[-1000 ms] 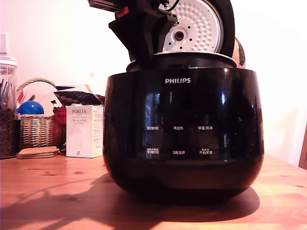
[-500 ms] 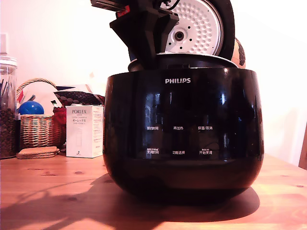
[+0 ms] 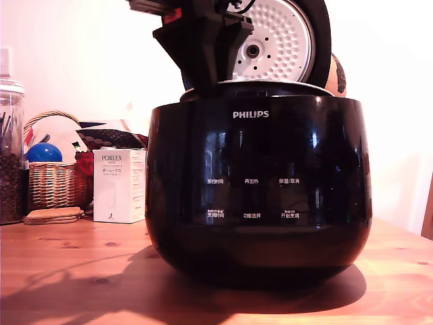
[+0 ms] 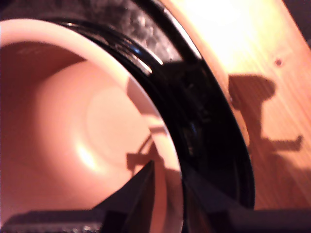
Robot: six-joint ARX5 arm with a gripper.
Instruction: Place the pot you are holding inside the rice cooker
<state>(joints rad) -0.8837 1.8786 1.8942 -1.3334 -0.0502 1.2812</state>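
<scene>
Pot (image 4: 73, 126) partly lowered into the open PHILIPS rice cooker (image 3: 257, 189), claw (image 4: 167, 194) pinching its rim.

The cooker's glossy black front reads "PHILIPS" in white above two rows of small white button labels, too fine to read; a white box (image 3: 119, 185) toward the exterior view's left reads "PORLEX". The pot sits upright, mouth facing up, its axis vertical, only its thin rim showing over the cooker's top edge in the exterior view. In the wrist view one claw finger lies inside the pot's wall and the other outside, narrowly closed on the rim. The round lid (image 3: 284, 40) stands tilted open behind, its white dimpled plate facing forward. The surface (image 3: 74, 271) is knotty pale wood, with a wicker basket (image 3: 54, 179), a blue ball (image 3: 44, 152), a glass jar (image 3: 10, 156) and a pale wall behind.
</scene>
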